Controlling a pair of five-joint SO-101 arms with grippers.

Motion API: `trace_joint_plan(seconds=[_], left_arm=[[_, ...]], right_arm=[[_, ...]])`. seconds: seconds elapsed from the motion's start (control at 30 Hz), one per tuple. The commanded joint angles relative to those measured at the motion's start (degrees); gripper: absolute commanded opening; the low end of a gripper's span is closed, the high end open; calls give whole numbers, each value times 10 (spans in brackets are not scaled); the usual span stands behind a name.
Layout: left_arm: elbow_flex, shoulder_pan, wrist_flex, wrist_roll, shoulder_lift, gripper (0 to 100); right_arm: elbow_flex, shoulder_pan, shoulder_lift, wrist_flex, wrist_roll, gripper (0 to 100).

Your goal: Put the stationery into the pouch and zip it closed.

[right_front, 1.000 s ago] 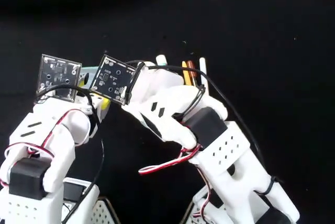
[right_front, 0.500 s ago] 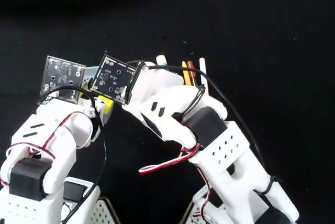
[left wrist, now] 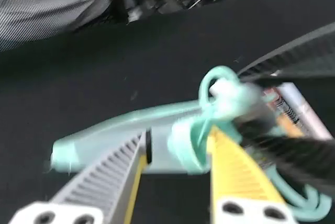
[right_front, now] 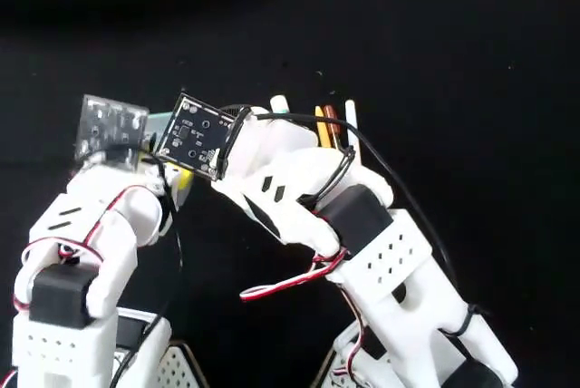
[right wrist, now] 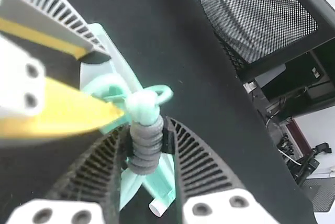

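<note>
The mint-green pouch [left wrist: 112, 130] lies on the black table with my left gripper [left wrist: 175, 140] open over it, with a grey ribbed finger [left wrist: 104, 174] and a yellow one [left wrist: 235, 174]. My right gripper [right wrist: 146, 130] is shut on the grey zipper pull [right wrist: 145, 148], which carries a knotted mint cord [right wrist: 142, 102]. The pouch [right wrist: 112, 59] runs under both grippers. Pens [right_front: 323, 125] stick out beyond the right arm [right_front: 299, 179] in the high view. Both wrist boards hide most of the pouch [right_front: 159, 121] there.
The black tabletop [right_front: 453, 89] stretches wide to the right and the far side. A mesh chair [right wrist: 251, 20] and cables stand beyond the table's edge. The two arms are close together at the near left.
The left arm has shifted a little toward the right arm and its wrist board now shows blurred. The right arm has kept still.
</note>
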Motion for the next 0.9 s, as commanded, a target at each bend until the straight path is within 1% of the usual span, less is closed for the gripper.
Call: trace_joint_plan(seconds=[0.0, 0.13, 0.37, 0.67, 0.77, 0.87], left_arm=[[2, -33, -20, -1, 0, 188], [2, -30, -20, -1, 0, 183], [2, -30, -20, 0, 0, 27], [2, -29, -20, 3, 0, 30], [2, -31, -20, 3, 0, 30], [5, -35, -20, 3, 0, 30]], right_arm=[[-4, 8, -7, -1, -3, 12], [-4, 8, -7, -1, -3, 12], [-3, 6, -3, -2, -3, 12], [29, 13, -7, 2, -3, 12], [47, 40, -15, 18, -3, 12], [60, 75, -52, 54, -3, 12]])
